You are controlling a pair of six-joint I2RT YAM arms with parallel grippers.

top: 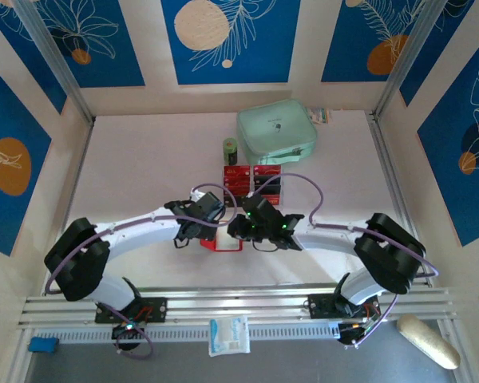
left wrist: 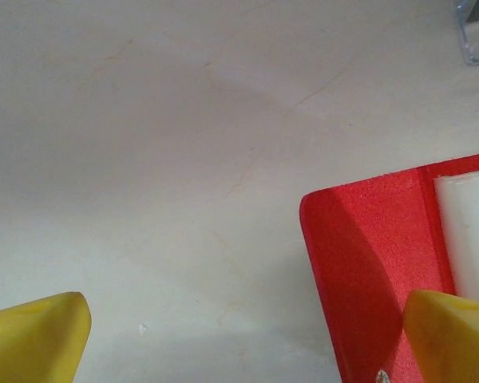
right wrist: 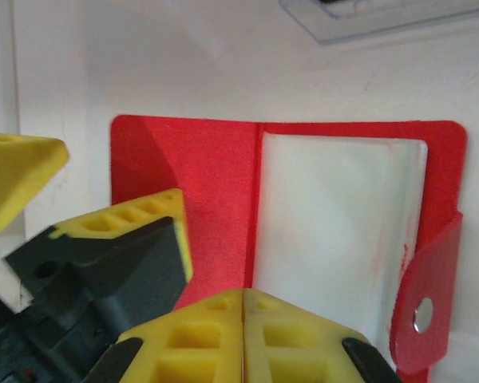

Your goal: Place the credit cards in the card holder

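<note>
Our right claw is closed, pads pressed together on nothing, poised at the near edge of the card holder, which lies spread open on the worktop. Our left claw gapes wide over its red corner.

Card holder: red, fine-grained matt skin, looks like faux leather. Inner pocket: pale translucent plastic, glossy, some red smears. Snap stud: shiny silver metal. Worktop: off-white, matt, faint scuffs and creases. Clear tray: transparent glossy plastic. Right end effector: matt yellow plastic fingertips with moulded pockets, black plastic behind. Mint-green pouch: smooth, slight sheen. Rails: bare aluminium.
</note>
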